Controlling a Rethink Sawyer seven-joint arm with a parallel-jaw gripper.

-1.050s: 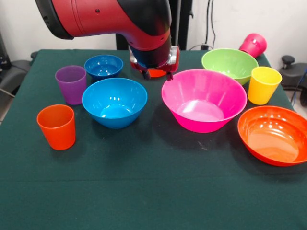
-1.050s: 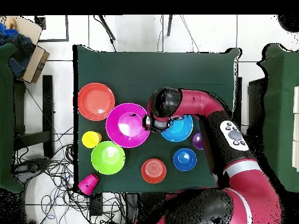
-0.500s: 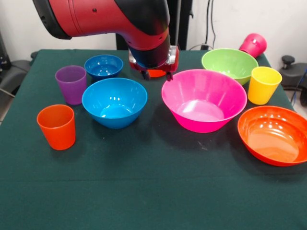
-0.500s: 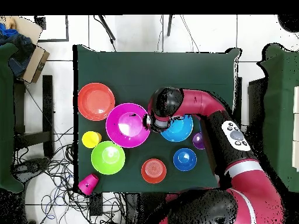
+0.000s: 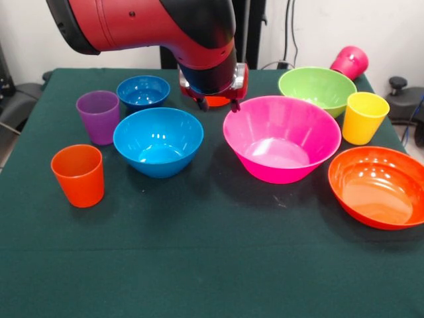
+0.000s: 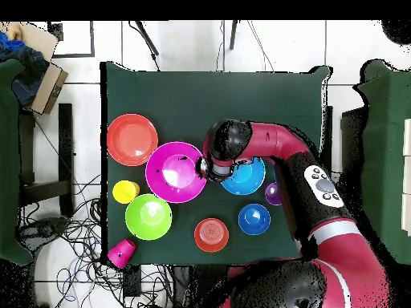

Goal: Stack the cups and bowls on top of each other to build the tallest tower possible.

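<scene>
Nothing stacked – every cup and bowl sits on its own on the green table.

Front view: the gripper hangs at upper centre between the medium blue bowl and the very large pink bowl, with the small orange bowl mostly hidden behind it – can't tell if the jaws are wide or narrow. Orange cup and purple cup stand far left, small blue bowl upper left. Lime green bowl, yellow cup and large orange bowl are on the right; the magenta cup lies tipped at top right.
</scene>
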